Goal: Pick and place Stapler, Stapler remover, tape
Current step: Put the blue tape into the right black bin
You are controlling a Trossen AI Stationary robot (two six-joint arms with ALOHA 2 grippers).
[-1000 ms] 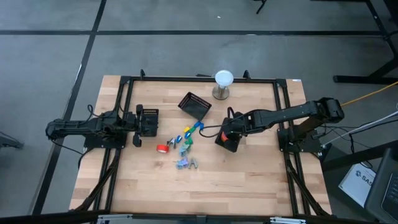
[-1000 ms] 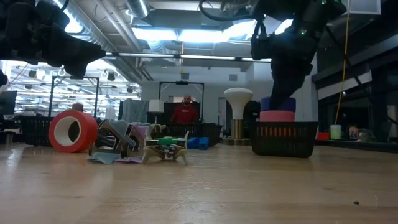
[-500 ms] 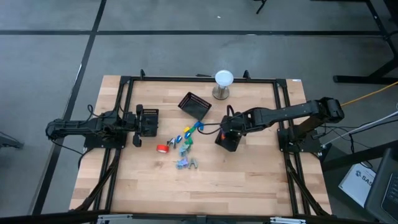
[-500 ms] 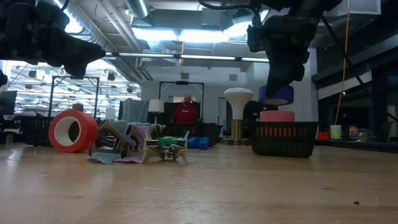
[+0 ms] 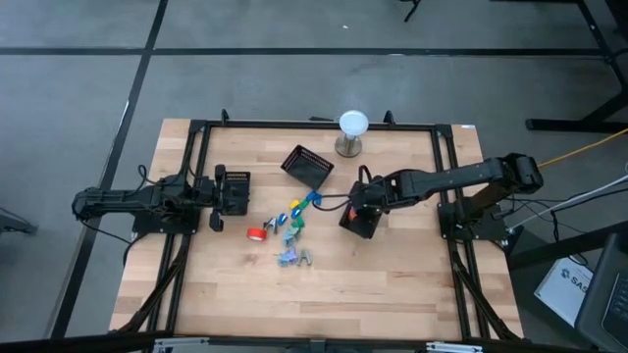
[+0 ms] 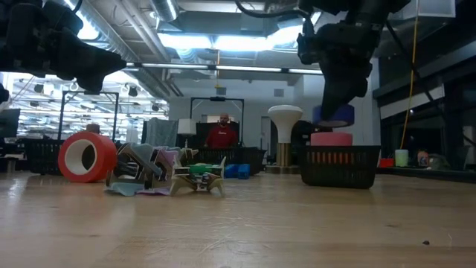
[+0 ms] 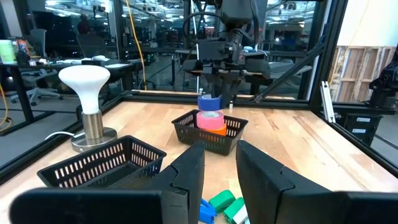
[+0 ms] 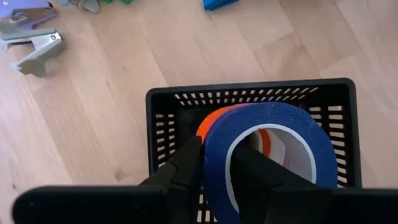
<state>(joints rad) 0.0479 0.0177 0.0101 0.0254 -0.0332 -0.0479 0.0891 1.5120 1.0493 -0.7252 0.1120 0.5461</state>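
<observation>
A blue roll [image 8: 273, 146] is held by the right tool [image 8: 214, 163] over the basket [image 8: 163, 130], where orange tape [image 7: 214, 129] lies. Red roll [image 6: 85, 157] and staplers [image 6: 197, 179] remain on the worktop [image 5: 392, 284]. The left tool [image 7: 219, 163] is narrow, empty.

I find one partly legible marking: the letters "SA" on a white box [image 5: 567, 286] on the floor beyond my right arm in the high view. I can read no other text, label or number anywhere.
</observation>
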